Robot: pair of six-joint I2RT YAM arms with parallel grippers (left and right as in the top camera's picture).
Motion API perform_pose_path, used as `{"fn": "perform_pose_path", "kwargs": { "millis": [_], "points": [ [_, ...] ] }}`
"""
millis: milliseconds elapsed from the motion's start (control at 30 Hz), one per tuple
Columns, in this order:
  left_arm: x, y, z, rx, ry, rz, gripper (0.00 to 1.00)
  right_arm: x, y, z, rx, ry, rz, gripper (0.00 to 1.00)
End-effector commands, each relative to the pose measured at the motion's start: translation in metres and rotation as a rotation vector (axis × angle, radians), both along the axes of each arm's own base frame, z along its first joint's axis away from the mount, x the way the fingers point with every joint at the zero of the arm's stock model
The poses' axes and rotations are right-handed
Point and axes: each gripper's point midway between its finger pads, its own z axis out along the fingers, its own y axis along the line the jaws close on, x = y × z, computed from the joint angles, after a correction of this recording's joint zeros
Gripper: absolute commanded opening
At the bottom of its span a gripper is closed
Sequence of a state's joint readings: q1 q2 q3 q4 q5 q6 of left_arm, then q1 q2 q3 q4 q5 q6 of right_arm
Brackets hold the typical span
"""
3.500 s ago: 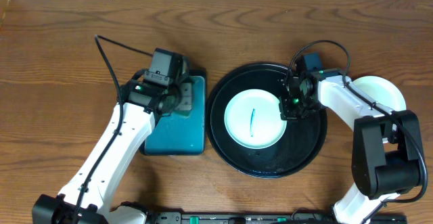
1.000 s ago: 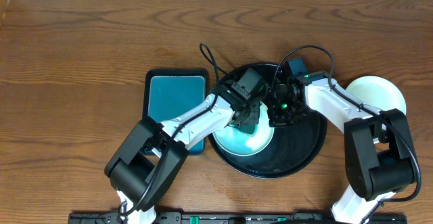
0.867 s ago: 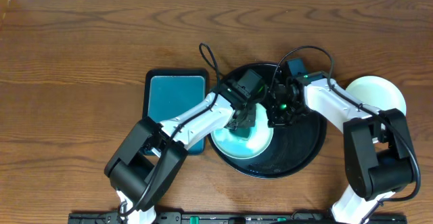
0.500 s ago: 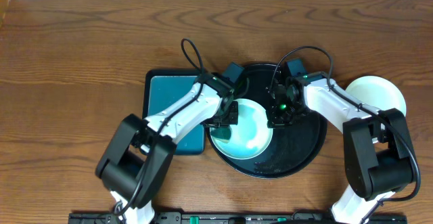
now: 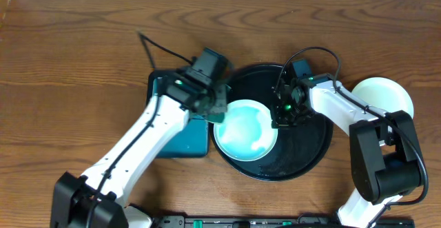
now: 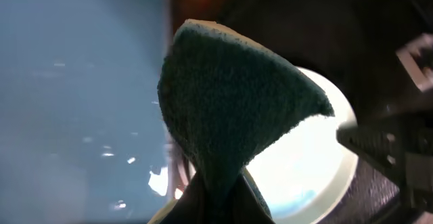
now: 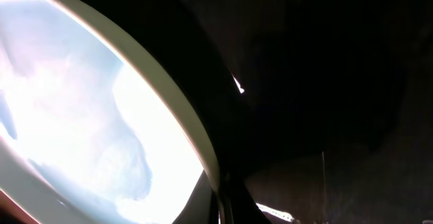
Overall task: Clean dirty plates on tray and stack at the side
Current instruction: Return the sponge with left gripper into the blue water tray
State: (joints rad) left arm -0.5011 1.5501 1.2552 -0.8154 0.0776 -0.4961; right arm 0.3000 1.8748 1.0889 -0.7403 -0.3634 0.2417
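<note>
Left fingers (image 6: 252, 207) clamped on sponge (image 6: 230, 109), withdrawn from plate (image 5: 246, 130) to teal tray (image 5: 179, 142); right fingers (image 5: 280, 118) still pinching plate rim.

Robot lab bench; two mounted arms (image 5: 131, 152) over a wood-grain table (image 5: 69, 35).

The left gripper (image 5: 216, 109), clamped on the sponge (image 6: 230, 109), is withdrawing off the plate (image 5: 246, 129), now to its right, toward the teal tray (image 6: 81, 82); the plate's scribble is gone, smeared.
</note>
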Motion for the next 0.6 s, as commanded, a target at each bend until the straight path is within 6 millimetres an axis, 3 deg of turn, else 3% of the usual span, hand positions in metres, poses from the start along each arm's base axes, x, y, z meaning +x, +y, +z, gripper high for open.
{"fn": "perform_pose_path", "kwargs": {
  "millis": [0, 233, 433, 567],
  "points": [
    [0.007, 0.028, -0.002, 0.032, 0.010, 0.060, 0.08, 0.011, -0.015, -0.011, -0.087, -0.027, -0.074, 0.01],
    [0.013, 0.071, -0.011, 0.066, 0.042, 0.124, 0.08, 0.039, -0.040, 0.002, -0.128, -0.126, -0.177, 0.01],
    [0.015, 0.091, -0.028, 0.083, 0.047, 0.126, 0.07, 0.058, -0.065, 0.044, -0.224, -0.304, -0.163, 0.01],
    [0.017, 0.089, -0.039, 0.026, 0.040, 0.097, 0.07, 0.059, -0.083, 0.071, -0.313, -0.390, -0.161, 0.01]
  ]
}}
